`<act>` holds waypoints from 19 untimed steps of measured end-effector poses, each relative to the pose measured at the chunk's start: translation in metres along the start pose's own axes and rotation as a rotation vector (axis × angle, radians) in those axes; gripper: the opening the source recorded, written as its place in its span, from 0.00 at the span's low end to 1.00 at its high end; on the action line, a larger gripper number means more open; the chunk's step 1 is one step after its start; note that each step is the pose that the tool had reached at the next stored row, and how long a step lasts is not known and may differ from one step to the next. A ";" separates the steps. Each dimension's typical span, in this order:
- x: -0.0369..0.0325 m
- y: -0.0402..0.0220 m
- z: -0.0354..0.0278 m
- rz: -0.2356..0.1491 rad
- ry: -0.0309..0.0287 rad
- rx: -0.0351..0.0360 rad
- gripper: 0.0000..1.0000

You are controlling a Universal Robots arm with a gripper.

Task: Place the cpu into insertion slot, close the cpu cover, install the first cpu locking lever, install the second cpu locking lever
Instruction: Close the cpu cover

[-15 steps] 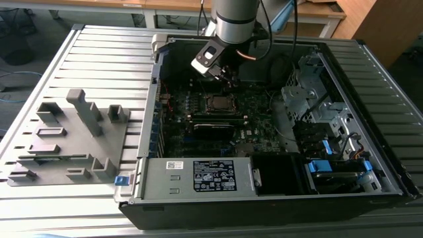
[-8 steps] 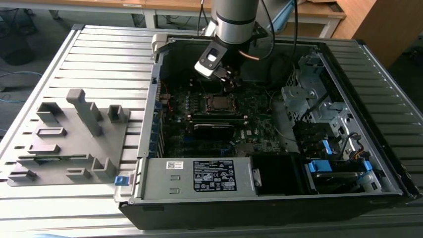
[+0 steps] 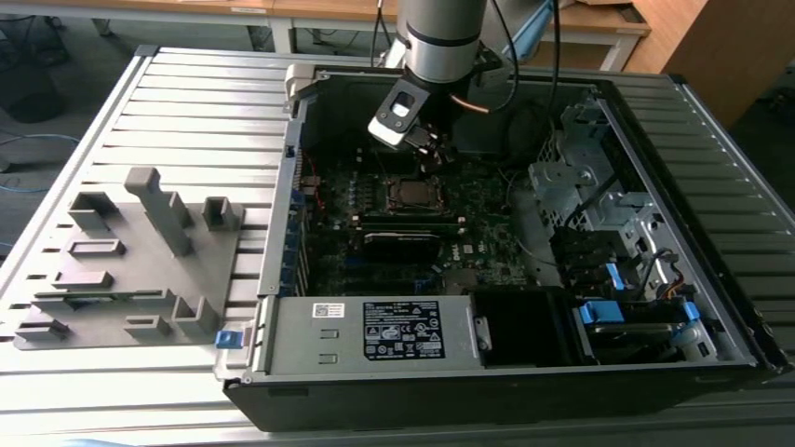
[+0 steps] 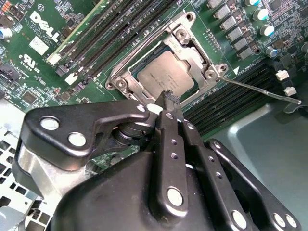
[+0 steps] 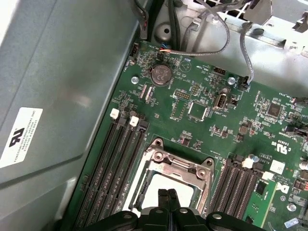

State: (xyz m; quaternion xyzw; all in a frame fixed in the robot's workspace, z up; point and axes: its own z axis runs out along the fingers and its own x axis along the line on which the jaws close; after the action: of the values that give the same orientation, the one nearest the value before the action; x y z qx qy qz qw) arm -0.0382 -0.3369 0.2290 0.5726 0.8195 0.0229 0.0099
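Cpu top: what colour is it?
The cpu is dull silver-grey, clearest in the second wrist view.

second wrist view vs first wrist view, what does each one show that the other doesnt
Second wrist view: a thin locking lever angling away from the socket's corner, unlatched.
First wrist view: a coin cell battery, grey cables and a white label on the case wall.
Both: the cpu seated under the closed cpu cover, with the gripper at the cover's edge, jaws shut.
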 end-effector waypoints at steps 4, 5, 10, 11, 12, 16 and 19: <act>0.0000 0.0000 0.0000 -0.002 0.0001 0.0000 0.11; 0.0000 0.0000 0.0000 -0.004 0.0002 0.0000 0.11; 0.0000 0.0000 0.0000 -0.012 0.0005 0.0001 0.11; 0.0000 0.0000 0.0000 -0.014 0.0007 0.0001 0.11; 0.0000 0.0000 0.0000 -0.018 0.0009 0.0002 0.11; 0.0000 0.0000 0.0000 -0.043 0.0021 0.0004 0.11; 0.0000 0.0000 0.0000 -0.070 0.0034 0.0007 0.11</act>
State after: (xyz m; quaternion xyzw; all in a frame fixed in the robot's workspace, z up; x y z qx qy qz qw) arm -0.0382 -0.3369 0.2289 0.5437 0.8389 0.0232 0.0091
